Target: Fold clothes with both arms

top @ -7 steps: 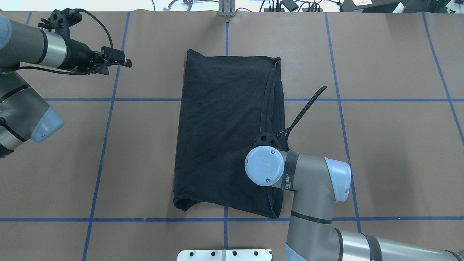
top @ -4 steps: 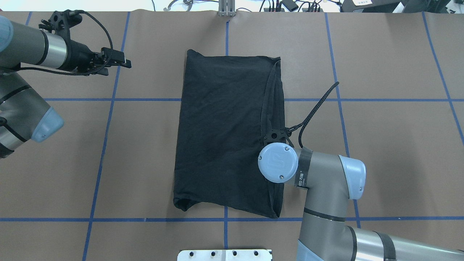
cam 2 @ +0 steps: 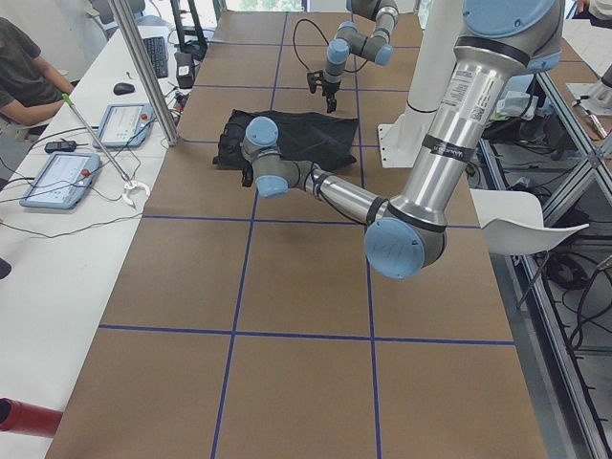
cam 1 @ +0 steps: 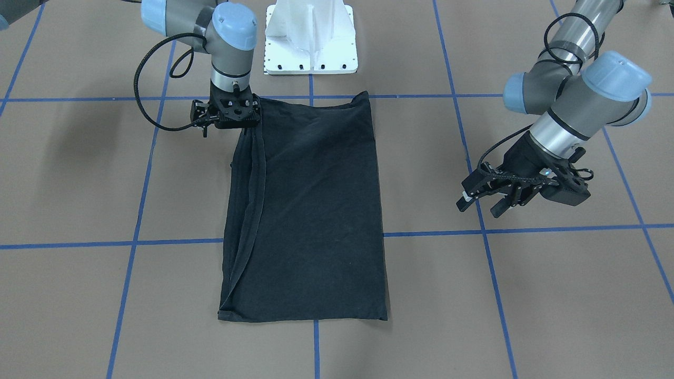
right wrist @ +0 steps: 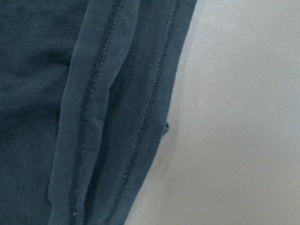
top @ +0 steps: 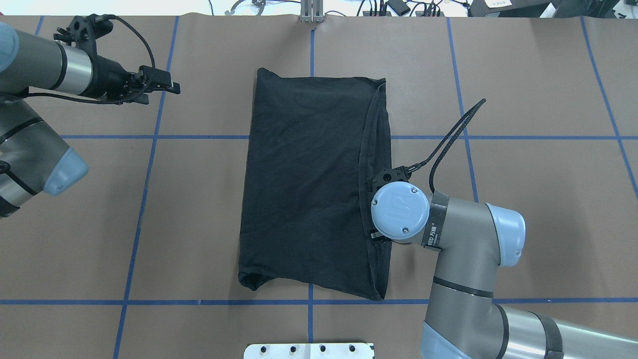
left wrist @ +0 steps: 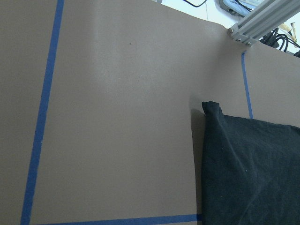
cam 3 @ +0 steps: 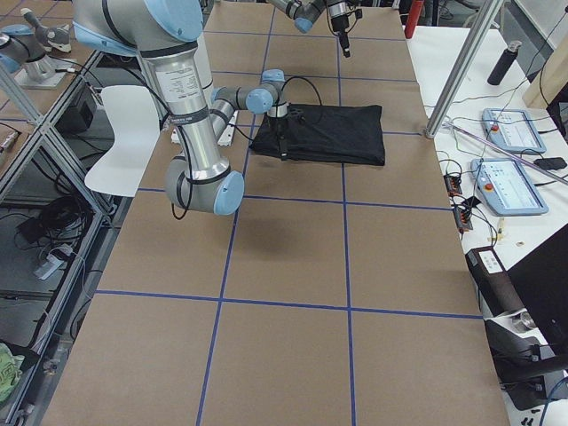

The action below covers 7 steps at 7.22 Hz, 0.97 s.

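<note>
Brown paper covers the whole table (top: 199, 199), with blue tape lines (top: 149, 199) gridding it off. Closest to the robot is the white base plate (top: 309, 350), sitting right on the middle tape line.

Just past it the black T-shirt (top: 304, 184) starts. It's folded into a tall rectangle lying flat at the centre of the table, plain black side up. Its near edge sits right at the first cross line of tape, and it runs lengthwise away from the robot, over the next cross line.

The right arm (top: 463, 239) comes in from the near right corner and bends over the shirt's right edge, somewhere around its near half. The right gripper (cam 1: 231, 111) points straight down there. It's open, but honestly can't say if it's touching cloth, since the wrist cap hides the fingers from above. Its wrist cam is filled with stacked stitched hems (right wrist: 117, 117) beside bare table. A black cable (top: 448, 139) loops off the wrist out over the paper.

Further out, well clear of the shirt on the robot's left, the left gripper (cam 1: 478, 206) hangs over bare paper with its fingers spread and nothing between them. Its wrist cam catches the shirt's far left corner (left wrist: 211, 105).

At the far edge an aluminium post (top: 311, 12) stands on the centre line. Beyond that is a white side table (cam 2: 57, 239) with two tablet-like consoles (cam 2: 62, 177) and a person (cam 2: 24, 67) seated at it.
</note>
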Each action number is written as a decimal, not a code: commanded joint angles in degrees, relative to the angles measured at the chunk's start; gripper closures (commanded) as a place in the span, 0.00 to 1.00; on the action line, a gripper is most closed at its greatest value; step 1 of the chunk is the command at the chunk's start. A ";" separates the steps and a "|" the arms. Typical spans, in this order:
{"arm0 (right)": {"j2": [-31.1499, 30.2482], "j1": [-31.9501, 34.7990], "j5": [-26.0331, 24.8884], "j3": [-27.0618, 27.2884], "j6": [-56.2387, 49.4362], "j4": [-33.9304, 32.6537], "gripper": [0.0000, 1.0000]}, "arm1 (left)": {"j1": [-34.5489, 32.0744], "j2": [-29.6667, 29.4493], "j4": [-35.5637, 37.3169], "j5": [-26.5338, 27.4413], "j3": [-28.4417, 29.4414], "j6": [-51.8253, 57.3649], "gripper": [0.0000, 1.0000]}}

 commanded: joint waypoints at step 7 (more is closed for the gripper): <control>2.61 -4.46 1.36 -1.22 0.32 0.01 0.00 | 0.00 -0.06 -0.09 -0.32 0.12 0.11 0.00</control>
